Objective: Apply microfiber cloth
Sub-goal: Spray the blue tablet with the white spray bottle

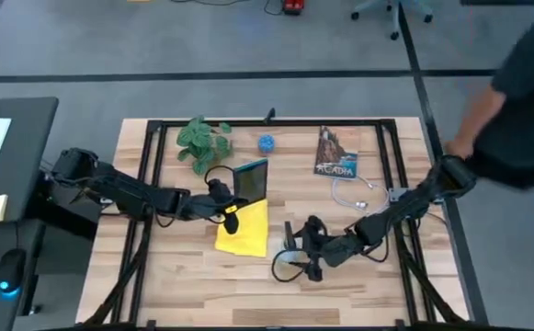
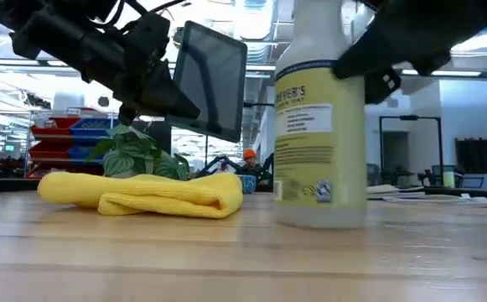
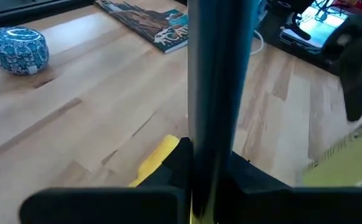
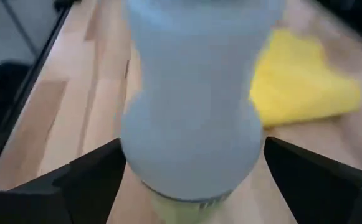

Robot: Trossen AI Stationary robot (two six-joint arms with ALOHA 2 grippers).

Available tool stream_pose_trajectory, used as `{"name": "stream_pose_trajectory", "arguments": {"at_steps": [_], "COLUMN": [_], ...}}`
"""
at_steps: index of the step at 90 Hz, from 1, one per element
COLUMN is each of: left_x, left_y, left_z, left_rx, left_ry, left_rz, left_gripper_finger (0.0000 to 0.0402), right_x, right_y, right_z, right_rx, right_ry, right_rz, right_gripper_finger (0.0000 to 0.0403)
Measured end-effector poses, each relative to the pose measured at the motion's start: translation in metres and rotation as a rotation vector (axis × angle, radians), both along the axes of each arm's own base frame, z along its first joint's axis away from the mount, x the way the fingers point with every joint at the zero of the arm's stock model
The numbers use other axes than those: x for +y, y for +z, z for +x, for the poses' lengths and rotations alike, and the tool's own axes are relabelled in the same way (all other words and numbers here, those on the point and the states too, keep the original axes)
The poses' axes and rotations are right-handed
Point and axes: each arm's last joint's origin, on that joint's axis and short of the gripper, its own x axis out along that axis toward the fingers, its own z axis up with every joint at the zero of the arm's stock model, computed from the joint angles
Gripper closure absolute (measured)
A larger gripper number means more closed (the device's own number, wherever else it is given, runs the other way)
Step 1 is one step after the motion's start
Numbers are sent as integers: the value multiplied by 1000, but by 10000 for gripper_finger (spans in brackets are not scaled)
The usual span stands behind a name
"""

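Nearest to us in the low view stands a pale translucent plastic spray bottle [image 2: 320,126] with a printed label, upright on the light wooden desk [image 1: 193,285]. We see the right gripper [image 1: 314,250] around this bottle, toward the desk's front edge and a little right of centre; in the right wrist view its two dark fingers [image 4: 87,180] sit spread on either side of the bottle's body, but we cannot tell whether they press on it.

We find the bright yellow microfiber cloth [image 1: 244,230] lying folded on the desk near its centre, just left of the bottle and apart from it. From the low view it is a soft rumpled roll [image 2: 142,193] resting flat on the wood.

Above the cloth's far edge, the left gripper [image 1: 228,195] pinches a flat, dark-screened tablet [image 1: 251,179] and holds it up on edge, tilted, clear of the desk. In the left wrist view the tablet's thin edge [image 3: 218,93] runs up between the dark fingers, with a corner of yellow cloth below.

Toward the far edge lie a green leafy plant sprig [image 1: 202,142], a small blue patterned ball [image 1: 266,143] and a paperback book [image 1: 336,153] with a picture cover. By the desk's right edge stands a person in dark clothing [image 1: 519,101].
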Motion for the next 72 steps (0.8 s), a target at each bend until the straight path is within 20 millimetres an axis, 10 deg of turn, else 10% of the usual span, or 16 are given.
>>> {"name": "stream_pose_trajectory", "arguments": {"at_steps": [72], "left_x": [-5], "left_y": [0], "left_z": [-1], "left_rx": [-4], "left_ry": [-11], "left_rz": [-16], "left_gripper_finger": [388], "right_x": [-29], "right_y": [28], "right_z": [8], "right_rx": [-84], "right_ry": [-182], "right_rz": [-118], "right_gripper_finger": [35]}}
